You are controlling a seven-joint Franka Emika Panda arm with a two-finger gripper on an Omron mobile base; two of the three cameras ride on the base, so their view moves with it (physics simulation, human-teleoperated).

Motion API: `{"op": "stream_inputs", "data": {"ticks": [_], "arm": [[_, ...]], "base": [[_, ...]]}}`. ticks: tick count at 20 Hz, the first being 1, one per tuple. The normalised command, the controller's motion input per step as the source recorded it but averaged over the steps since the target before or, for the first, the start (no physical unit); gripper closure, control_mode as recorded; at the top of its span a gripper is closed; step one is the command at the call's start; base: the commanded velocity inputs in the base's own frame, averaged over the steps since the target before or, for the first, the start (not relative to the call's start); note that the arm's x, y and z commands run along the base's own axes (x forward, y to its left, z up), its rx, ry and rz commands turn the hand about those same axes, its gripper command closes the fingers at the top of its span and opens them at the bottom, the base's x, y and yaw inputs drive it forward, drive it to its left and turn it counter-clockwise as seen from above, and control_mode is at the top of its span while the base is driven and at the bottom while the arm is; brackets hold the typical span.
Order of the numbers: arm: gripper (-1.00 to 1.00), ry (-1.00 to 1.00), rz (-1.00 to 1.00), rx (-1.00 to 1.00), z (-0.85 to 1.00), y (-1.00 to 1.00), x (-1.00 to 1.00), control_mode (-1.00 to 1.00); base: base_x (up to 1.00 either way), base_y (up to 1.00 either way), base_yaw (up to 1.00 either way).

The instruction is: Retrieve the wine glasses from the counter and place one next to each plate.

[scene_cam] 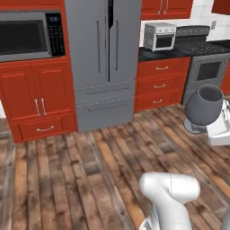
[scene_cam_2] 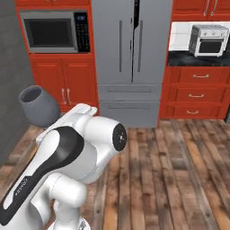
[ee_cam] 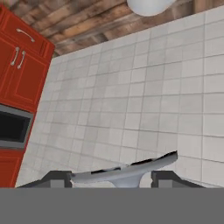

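The jaws (ee_cam: 111, 177) are closed on the wine glass (scene_cam: 204, 105) at its bowl. The glass is carried above the wood floor (scene_cam: 67, 179), facing the grey refrigerator (scene_cam: 104, 58).

Wine glass (scene_cam: 204, 105) stem behind tool (ee_cam: 111, 178)

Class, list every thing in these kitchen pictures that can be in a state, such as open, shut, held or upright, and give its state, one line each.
wine glass: held by the gripper, off the counter, roughly upright.
gripper: shut on the wine glass.
fridge: doors shut.
microwave: door shut.
toaster oven: door shut.
counter drawers: shut.
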Motion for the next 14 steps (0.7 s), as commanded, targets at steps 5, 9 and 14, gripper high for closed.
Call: {"op": "stream_inputs", "data": {"ticks": [5, 9, 14], "arm": [[1.0, 0.0, 0.0, 0.0, 0.0, 0.0, 0.0, 1.0], [1.0, 0.0, 0.0, 0.0, 0.0, 0.0, 0.0, 1.0], [1.0, 0.0, 0.0, 0.0, 0.0, 0.0, 0.0, 1.0]], "base": [[-1.0, -0.25, 0.07], [-1.0, -0.09, 0.05], [-1.0, -0.01, 0.03]]}}
